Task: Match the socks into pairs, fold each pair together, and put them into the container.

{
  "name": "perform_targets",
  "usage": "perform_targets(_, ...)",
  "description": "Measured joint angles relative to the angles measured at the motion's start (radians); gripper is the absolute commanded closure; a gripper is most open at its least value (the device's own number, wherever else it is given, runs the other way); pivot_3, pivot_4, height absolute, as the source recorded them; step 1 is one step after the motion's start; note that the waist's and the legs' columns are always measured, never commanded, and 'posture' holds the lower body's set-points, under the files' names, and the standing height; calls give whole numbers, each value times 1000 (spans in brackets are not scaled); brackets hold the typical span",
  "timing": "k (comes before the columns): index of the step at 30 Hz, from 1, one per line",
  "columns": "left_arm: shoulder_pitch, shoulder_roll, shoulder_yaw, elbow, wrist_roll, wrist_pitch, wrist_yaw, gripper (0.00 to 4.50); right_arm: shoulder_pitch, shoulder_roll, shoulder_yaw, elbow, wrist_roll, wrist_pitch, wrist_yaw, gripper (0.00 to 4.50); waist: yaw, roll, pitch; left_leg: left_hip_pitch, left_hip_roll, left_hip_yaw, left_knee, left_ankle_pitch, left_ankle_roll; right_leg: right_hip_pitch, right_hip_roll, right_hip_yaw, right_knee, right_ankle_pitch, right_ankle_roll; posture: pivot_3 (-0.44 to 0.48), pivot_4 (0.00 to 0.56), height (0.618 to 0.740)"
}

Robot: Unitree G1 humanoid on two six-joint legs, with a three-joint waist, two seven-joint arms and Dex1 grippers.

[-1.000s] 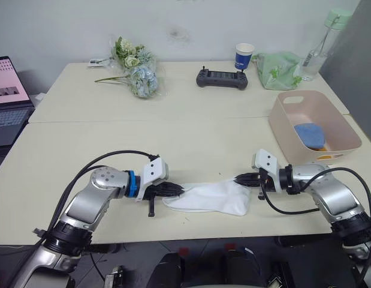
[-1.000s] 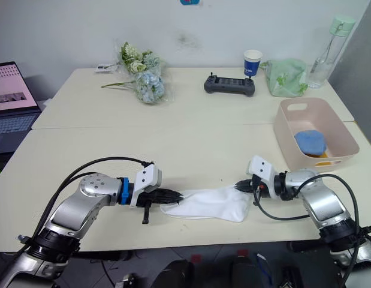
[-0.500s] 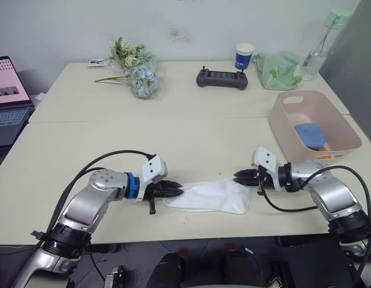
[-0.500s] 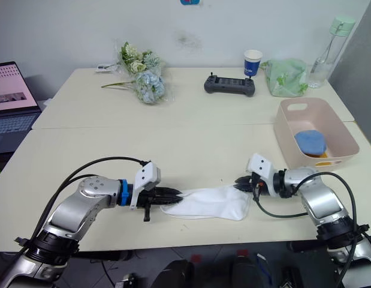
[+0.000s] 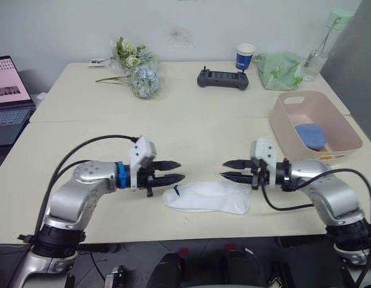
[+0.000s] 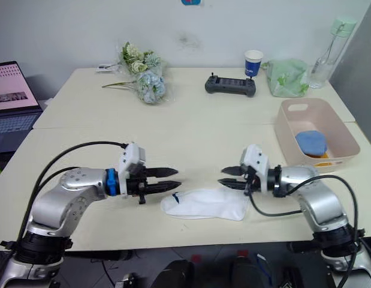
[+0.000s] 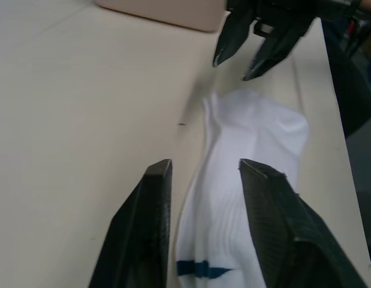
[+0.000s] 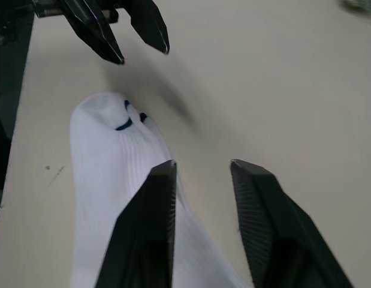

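White sock fabric (image 5: 209,197) with a small dark cuff mark lies flat near the table's front edge; I cannot tell whether it is one sock or two stacked. My left gripper (image 5: 176,170) hovers open just above and left of its cuff end, nothing between the fingers. Opposite it, my right gripper (image 5: 225,169) is open above the toe end, also holding nothing. The wrist views show the sock (image 7: 245,150) (image 8: 107,174) below each pair of fingers. The pale pink container (image 5: 337,117) stands at the right, with a light blue sock (image 5: 309,135) and a bit of mustard-yellow (image 5: 326,157) inside.
Along the table's far side are a bunch of flowers (image 5: 137,72), a black controller (image 5: 222,78), a blue-and-white paper cup (image 5: 245,56), a pale green cloth bag (image 5: 280,69) and a bottle (image 5: 323,42). A laptop (image 5: 8,99) sits off the left edge.
Both grippers have let go of the white sock's ends, opened, and drawn back slightly above it. The sock now lies flat on the table.
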Motion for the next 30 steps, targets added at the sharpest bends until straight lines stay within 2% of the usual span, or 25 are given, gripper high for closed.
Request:
perform_targets(1,18,-13,-25,-3,20,-38,0,3951,14,12,16,6,-16,-19,-7,4485,0,0,0,0,0,0,0,0,0,0,0,0,0,0,0,0,150,740)
perform_targets(3,44,-35,-67,1,72,-126,5,4472,38,19,44,17,-48,-62,-18,4500,1,0,0,0,0,0,0,0,0,0,0,0,0,0,0,0,150,740)
perform_targets(7,68,-78,-104,118,208,-345,56,4472,90,27,75,62,-121,-159,-51,4500,2,0,0,1,0,0,0,0,0,0,0,0,0,0,0,0,150,740)
perform_targets(11,108,-102,-115,219,268,-431,110,4472,144,33,75,108,-159,-218,-82,4500,1,0,0,1,0,0,0,0,0,0,0,0,0,0,0,0,150,740)
perform_targets(19,207,-103,-47,172,207,-393,141,4472,216,-4,2,101,-141,-252,-95,4500,2,2,-2,4,0,0,-1,0,0,3,0,0,0,0,0,0,150,740)
perform_targets(25,213,-98,-1,105,151,-320,147,4472,253,-27,-60,38,-57,-201,-79,4500,2,2,-2,3,0,0,-1,0,0,3,0,0,0,0,0,0,150,740)
perform_targets(30,205,-67,-11,11,130,-285,104,4472,244,-11,-59,-33,6,-138,-79,4500,2,2,-2,4,0,0,-1,0,0,3,1,0,0,0,0,0,150,740)
